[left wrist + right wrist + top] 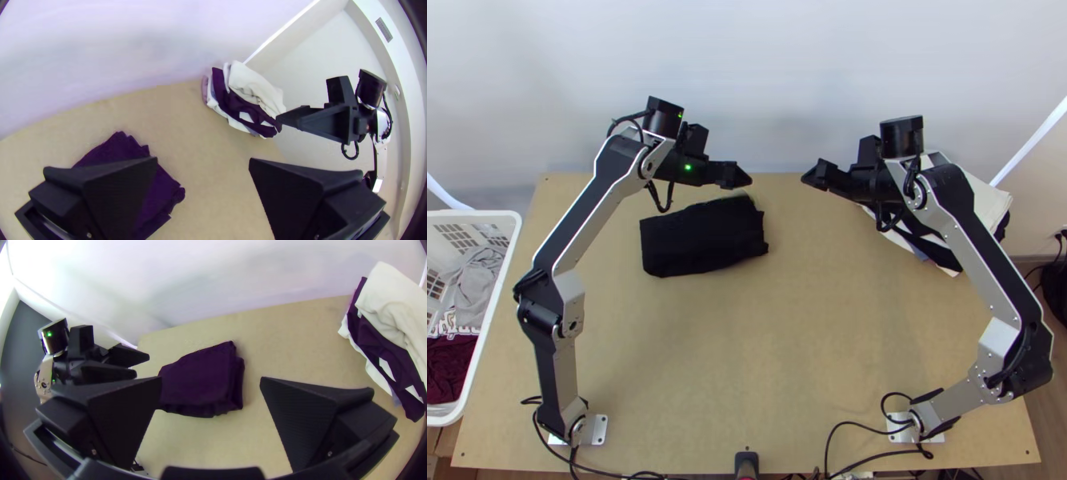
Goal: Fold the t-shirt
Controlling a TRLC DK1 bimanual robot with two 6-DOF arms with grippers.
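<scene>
On the wooden table [779, 360], probably down to tidying the compactly folded t-shirt [703, 238], with left gripper [203, 160] and right gripper [211, 378] spread wide, next needing careful lowering to its uneven edges.

The top view is looking steeply down from high over the near edge of the table [787, 336], standing farthest back and taking in both arms, with the wall [787, 80] crossing the top of the frame. The left wrist view is riding close above the table and facing the wall at upper left; the right arm [987, 240] is showing at middle right. The right wrist view, also close, is facing the wall along the top, catching the left arm [579, 208] at middle left. All three are sharing the dark t-shirt [703, 236] and the clothes pile [993, 200], which is sitting at upper right in the right wrist view.
</scene>
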